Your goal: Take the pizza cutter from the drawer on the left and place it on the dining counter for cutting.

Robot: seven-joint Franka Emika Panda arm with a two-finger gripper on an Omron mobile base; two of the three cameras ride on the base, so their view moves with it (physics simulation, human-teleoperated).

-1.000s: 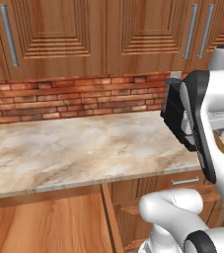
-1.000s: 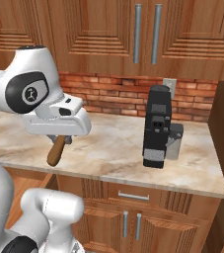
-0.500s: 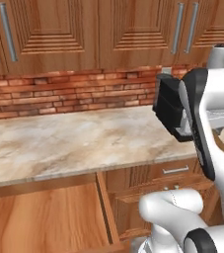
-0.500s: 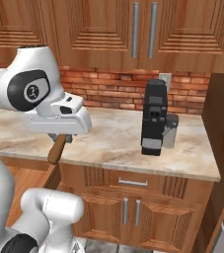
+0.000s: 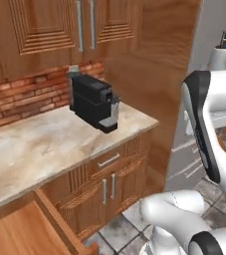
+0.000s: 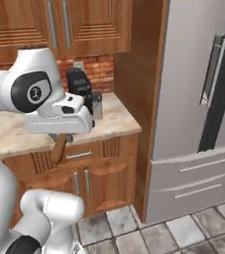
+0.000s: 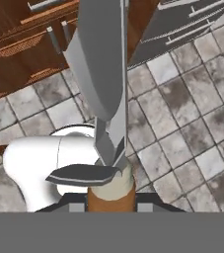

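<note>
- The gripper is clenched on the brown wooden handle of the pizza cutter; in the hand view the grey wheel blade stands edge-on, rising up the middle of the picture over a grey tiled floor.
- In the right base view the cutter's handle hangs down from under the white hand, in front of the wooden base cabinets, well off any surface.
- Behind the hand stands a black coffee machine on a marble counter with a brick backsplash and wooden wall cabinets above.
- At the lower left of the left base view the drawer stands pulled out below the counter edge, its light wood inside showing.
- To the right of the counter a tall wooden panel borders a steel refrigerator with long vertical handles.
</note>
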